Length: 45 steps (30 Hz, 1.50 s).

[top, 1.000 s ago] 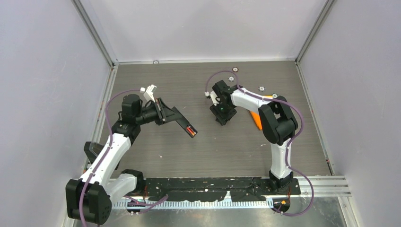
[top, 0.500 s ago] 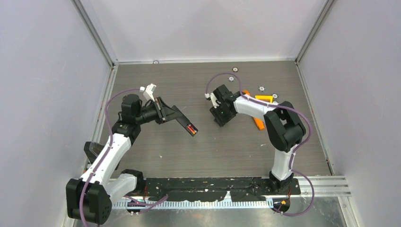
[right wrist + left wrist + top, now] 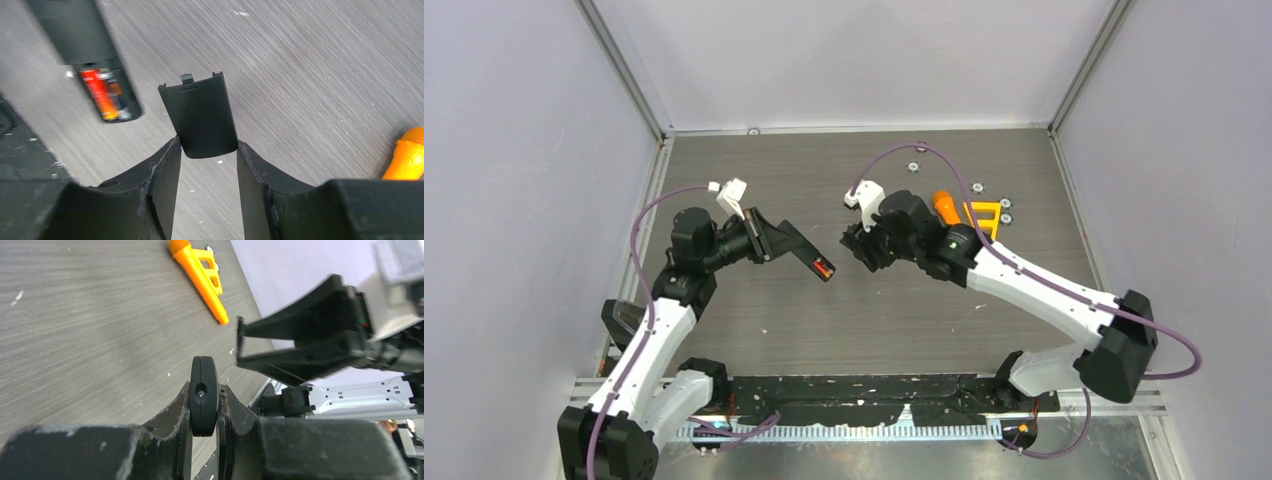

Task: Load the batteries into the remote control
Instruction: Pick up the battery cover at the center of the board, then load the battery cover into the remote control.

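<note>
Right gripper (image 3: 856, 249): clamps the battery cover (image 3: 200, 112), now swung left to just beside the remote control (image 3: 796, 246). Left gripper (image 3: 759, 236): grips it toward the table (image 3: 904, 320)'s left edge, red-orange battery (image 3: 102, 92) seated. You likely fit the cover next.

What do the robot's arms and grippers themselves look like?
The left arm and right arm have white shells, black joints, and a looping purple cable each. The left gripper and right gripper are black with scuffed wedge-shaped fingers. A green light shows on the right arm.
</note>
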Each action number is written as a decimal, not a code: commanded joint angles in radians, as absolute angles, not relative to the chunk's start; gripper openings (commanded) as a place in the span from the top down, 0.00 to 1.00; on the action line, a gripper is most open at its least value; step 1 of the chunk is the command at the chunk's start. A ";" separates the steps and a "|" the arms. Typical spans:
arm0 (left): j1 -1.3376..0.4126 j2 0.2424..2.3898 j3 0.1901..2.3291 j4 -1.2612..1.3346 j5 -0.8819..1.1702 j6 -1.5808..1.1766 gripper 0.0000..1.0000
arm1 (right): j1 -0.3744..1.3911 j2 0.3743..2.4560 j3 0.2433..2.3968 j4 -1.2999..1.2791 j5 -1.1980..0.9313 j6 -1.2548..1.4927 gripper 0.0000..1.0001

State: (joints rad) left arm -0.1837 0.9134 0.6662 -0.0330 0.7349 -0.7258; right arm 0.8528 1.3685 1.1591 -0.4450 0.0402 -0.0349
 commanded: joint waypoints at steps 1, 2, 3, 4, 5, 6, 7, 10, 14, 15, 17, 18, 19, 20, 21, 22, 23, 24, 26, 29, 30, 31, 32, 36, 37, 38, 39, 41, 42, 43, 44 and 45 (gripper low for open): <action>-0.204 0.836 0.645 0.066 0.651 -0.692 1.00 | 0.928 1.274 1.171 -0.410 0.065 0.045 0.73; -0.212 0.819 0.638 0.079 0.634 -0.692 1.00 | 0.957 1.268 1.178 -0.416 0.071 0.050 0.73; -0.219 0.806 0.631 0.088 0.617 -0.690 1.00 | 0.970 1.262 1.194 -0.420 0.077 0.061 0.73; -0.228 0.791 0.624 0.097 0.597 -0.689 1.00 | 0.996 1.263 1.204 -0.430 0.082 0.067 0.73; -0.236 0.776 0.618 0.108 0.580 -0.689 1.00 | 1.007 1.270 1.223 -0.437 0.095 0.081 0.73; -0.245 0.763 0.613 0.117 0.563 -0.689 1.00 | 1.028 1.276 1.235 -0.456 0.100 0.089 0.73; -0.256 0.748 0.609 0.124 0.544 -0.684 1.00 | 1.038 1.289 1.258 -0.465 0.115 0.105 0.73; -0.289 0.713 0.605 0.125 0.498 -0.664 1.00 | 1.074 1.320 1.298 -0.503 0.144 0.130 0.73; -0.301 0.694 0.601 0.118 0.486 -0.648 1.00 | 1.093 1.357 1.339 -0.528 0.161 0.151 0.73; -0.301 0.690 0.600 0.118 0.486 -0.648 1.00 | 1.094 1.371 1.351 -0.533 0.163 0.154 0.73; -0.301 0.682 0.597 0.117 0.482 -0.643 1.00 | 1.095 1.392 1.371 -0.553 0.167 0.156 0.73; -0.301 0.679 0.597 0.115 0.480 -0.641 1.00 | 1.094 1.406 1.383 -0.568 0.167 0.156 0.73; -0.301 0.679 0.597 0.116 0.480 -0.639 1.00 | 1.095 1.410 1.386 -0.574 0.166 0.157 0.73; -0.301 0.678 0.597 0.117 0.480 -0.637 1.00 | 1.095 1.418 1.390 -0.582 0.163 0.159 0.73; -0.301 0.679 0.597 0.117 0.480 -0.637 1.00 | 1.094 1.421 1.391 -0.589 0.161 0.160 0.73; -0.301 0.682 0.595 0.121 0.482 -0.639 1.00 | 1.095 1.428 1.394 -0.591 0.160 0.163 0.73; -0.301 0.683 0.593 0.125 0.483 -0.640 1.00 | 1.095 1.431 1.395 -0.599 0.158 0.163 0.73; -0.302 0.684 0.593 0.126 0.484 -0.641 1.00 | 1.096 1.440 1.399 -0.602 0.155 0.163 0.73; -0.301 0.686 0.590 0.131 0.485 -0.644 1.00 | 1.095 1.449 1.402 -0.612 0.152 0.164 0.73; -0.302 0.684 0.589 0.135 0.485 -0.646 1.00 | 1.096 1.463 1.407 -0.628 0.151 0.159 0.73; -0.301 0.683 0.589 0.134 0.484 -0.647 1.00 | 1.096 1.471 1.412 -0.631 0.150 0.156 0.73; -0.301 0.683 0.590 0.133 0.484 -0.647 1.00 | 1.095 1.472 1.415 -0.635 0.150 0.155 0.72; -0.301 0.684 0.589 0.133 0.487 -0.649 1.00 | 1.095 1.476 1.417 -0.636 0.150 0.153 0.72; -0.301 0.690 0.589 0.137 0.499 -0.653 1.00 | 1.095 1.488 1.428 -0.637 0.153 0.147 0.72; -0.301 0.692 0.589 0.139 0.502 -0.655 1.00 | 1.095 1.491 1.429 -0.638 0.156 0.143 0.72; -0.301 0.694 0.590 0.140 0.504 -0.657 1.00 | 1.095 1.492 1.431 -0.638 0.158 0.142 0.72; -0.301 0.694 0.590 0.140 0.506 -0.655 1.00 | 1.095 1.494 1.432 -0.638 0.163 0.141 0.72; -0.301 0.693 0.590 0.136 0.506 -0.655 1.00 | 1.095 1.496 1.435 -0.637 0.167 0.140 0.72; -0.301 0.692 0.590 0.134 0.506 -0.654 1.00 | 1.095 1.496 1.435 -0.637 0.169 0.140 0.72; -0.301 0.692 0.590 0.132 0.506 -0.654 1.00 | 1.095 1.495 1.435 -0.637 0.173 0.138 0.72; -0.301 0.692 0.592 0.129 0.506 -0.653 1.00 | 1.095 1.495 1.435 -0.635 0.175 0.139 0.72; -0.301 0.692 0.592 0.127 0.507 -0.652 1.00 | 1.095 1.495 1.436 -0.634 0.175 0.138 0.72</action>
